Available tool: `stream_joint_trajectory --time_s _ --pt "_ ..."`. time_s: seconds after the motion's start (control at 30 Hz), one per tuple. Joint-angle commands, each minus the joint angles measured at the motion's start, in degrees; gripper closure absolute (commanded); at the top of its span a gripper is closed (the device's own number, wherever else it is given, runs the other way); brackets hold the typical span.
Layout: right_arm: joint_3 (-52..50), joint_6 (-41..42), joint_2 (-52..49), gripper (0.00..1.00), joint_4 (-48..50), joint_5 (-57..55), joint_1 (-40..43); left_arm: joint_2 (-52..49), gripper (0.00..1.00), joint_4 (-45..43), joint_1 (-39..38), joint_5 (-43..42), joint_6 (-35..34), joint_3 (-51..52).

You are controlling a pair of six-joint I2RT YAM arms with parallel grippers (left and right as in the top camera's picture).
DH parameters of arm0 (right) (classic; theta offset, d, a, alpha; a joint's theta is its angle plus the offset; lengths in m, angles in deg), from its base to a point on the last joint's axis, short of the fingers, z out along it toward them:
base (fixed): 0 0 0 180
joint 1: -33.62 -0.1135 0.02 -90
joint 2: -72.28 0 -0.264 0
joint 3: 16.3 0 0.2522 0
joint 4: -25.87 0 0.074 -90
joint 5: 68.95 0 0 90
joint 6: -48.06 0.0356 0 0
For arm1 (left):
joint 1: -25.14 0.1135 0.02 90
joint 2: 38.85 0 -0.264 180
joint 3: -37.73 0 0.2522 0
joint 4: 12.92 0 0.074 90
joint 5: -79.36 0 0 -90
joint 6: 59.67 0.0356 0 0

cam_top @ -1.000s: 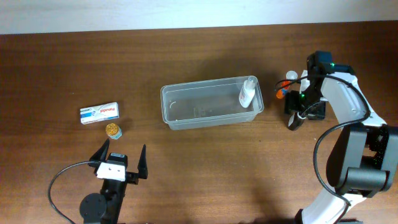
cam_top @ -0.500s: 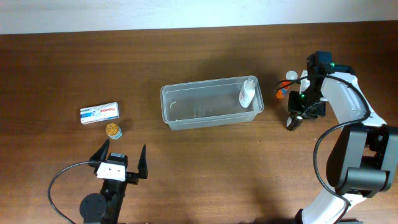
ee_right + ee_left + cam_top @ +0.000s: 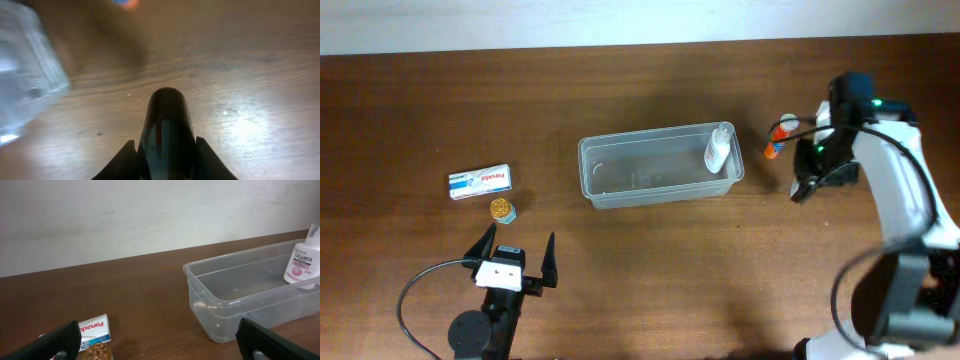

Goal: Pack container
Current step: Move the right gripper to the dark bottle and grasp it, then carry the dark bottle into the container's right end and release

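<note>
The clear plastic container (image 3: 650,135) lies mid-table, and a white bottle (image 3: 718,148) leans in its right end. To its right, my right gripper (image 3: 804,186) is shut on a dark glossy tube (image 3: 167,125), which pokes forward between the jaws over bare wood (image 3: 166,152). A blurred corner of the container (image 3: 25,75) shows at left in the right wrist view. My left gripper (image 3: 515,252) stands open near the front left, holding nothing (image 3: 160,342). Ahead of it in the left wrist view are the container (image 3: 200,275) and the pink-labelled bottle (image 3: 304,262).
A white and blue Panadol box (image 3: 480,181) (image 3: 92,329) and a small gold-lidded jar (image 3: 501,209) (image 3: 97,352) lie at the left. A white-capped orange bottle lies just right of the container. A pale wall runs behind the table.
The right jaws have closed on the dark tube, and the right arm has shifted a little to the right. The left arm has not moved.
</note>
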Motion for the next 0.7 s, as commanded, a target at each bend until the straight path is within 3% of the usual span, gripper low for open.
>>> stream_joint_trajectory --time_s 0.0,0.3,0.67 --pt "3.15 -0.02 7.74 0.72 -0.31 1.99 -0.74 0.39 0.00 -0.11 0.35 -0.79 0.94 0.44" --pt "3.17 -0.02 16.68 0.72 1.18 3.67 -8.17 0.39 0.00 -0.11 0.35 -0.79 0.94 0.44" --pt "3.15 -0.02 10.08 0.71 10.01 2.03 -20.85 0.39 0.00 -0.11 0.35 -0.79 0.94 0.44"
